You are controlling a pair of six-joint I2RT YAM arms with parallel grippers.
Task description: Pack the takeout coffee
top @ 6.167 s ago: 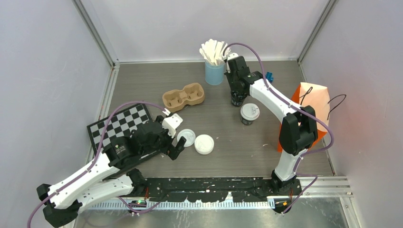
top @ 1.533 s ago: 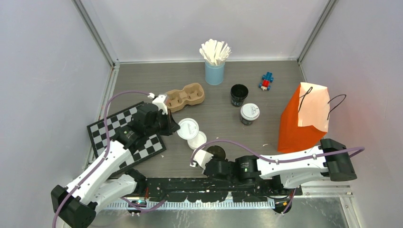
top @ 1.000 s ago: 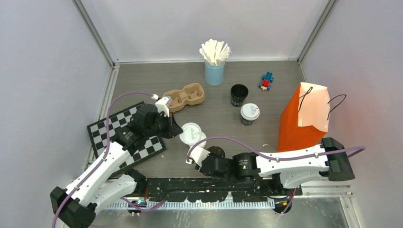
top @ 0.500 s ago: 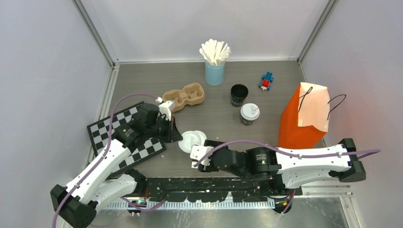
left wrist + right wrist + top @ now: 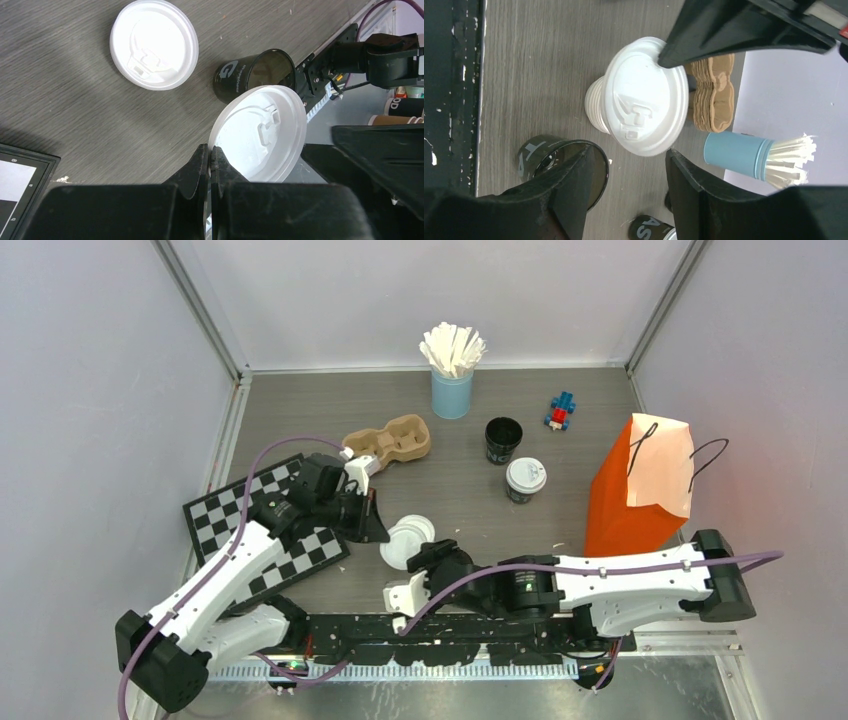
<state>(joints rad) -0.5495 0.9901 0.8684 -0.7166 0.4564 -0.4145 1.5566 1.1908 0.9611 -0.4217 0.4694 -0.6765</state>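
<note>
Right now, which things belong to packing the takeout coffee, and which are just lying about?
Job: lidded black paper cup; open black paper cup at back; open black paper cup near front; white plastic sip lid pinched in left end effector; loose white plastic sip lid; likely brown cardboard cup carrier, orange paper bag.
Lying about: light-blue cup of white stirrers; blue-and-red block toy; black-and-white checkerboard.

One camera looks down from high behind; both wrist cameras, close in, share the held lid [image 5: 257,132].

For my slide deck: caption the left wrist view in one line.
Left gripper pinches a white sip lid by its rim beside an open black cup; a second lid lies nearby.
</note>
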